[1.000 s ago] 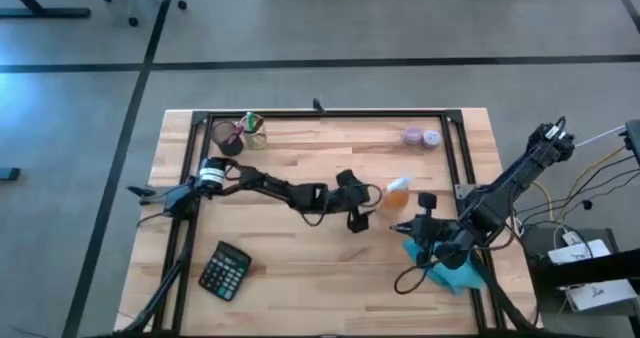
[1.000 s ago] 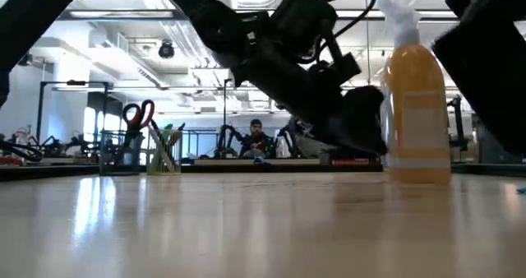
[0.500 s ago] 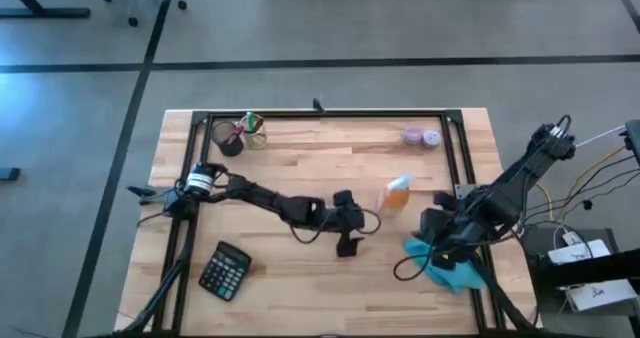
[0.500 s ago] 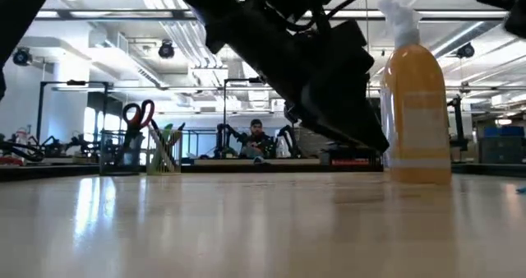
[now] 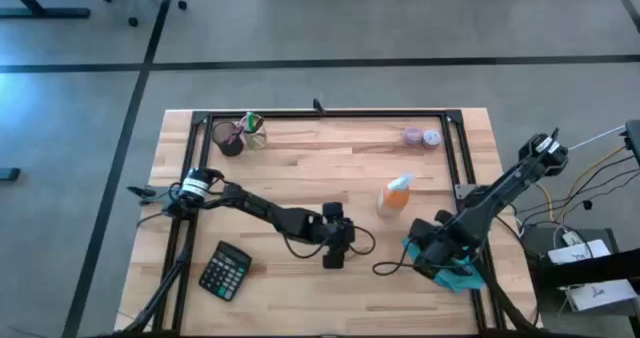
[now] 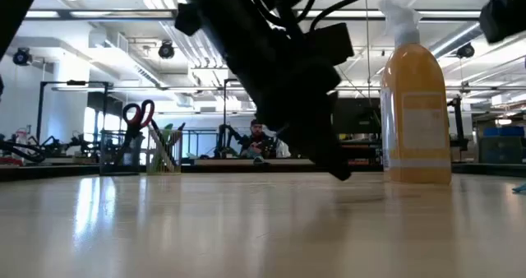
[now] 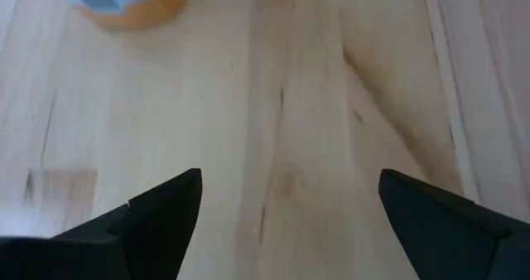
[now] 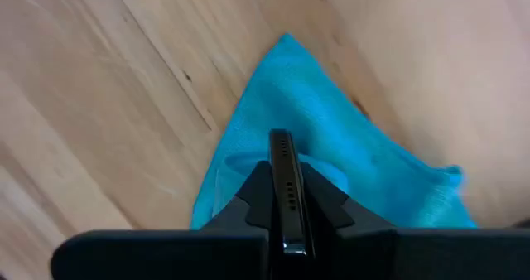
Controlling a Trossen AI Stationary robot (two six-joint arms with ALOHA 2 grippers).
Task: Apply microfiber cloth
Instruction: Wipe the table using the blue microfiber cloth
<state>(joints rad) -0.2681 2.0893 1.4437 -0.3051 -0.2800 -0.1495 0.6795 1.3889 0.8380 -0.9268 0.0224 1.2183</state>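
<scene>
High view shows the microfiber cloth (image 5: 458, 273) lying crumpled at the lower right of the wooden table (image 5: 300, 168), partly covered by the right gripper (image 5: 432, 257), which sits directly over it. From the right wrist view, the turquoise cloth (image 8: 331, 164) spreads out beneath and ahead of the fingers, which are pressed together into a single dark blade with cloth pinched at their tip. Just up and left of the cloth stands an orange spray bottle (image 5: 396, 195). Toward the lower centre of the frame, the left gripper (image 5: 335, 253) hangs over bare wood, fingers spread wide apart. A black calculator (image 5: 224, 271) rests at the lower left.
</scene>
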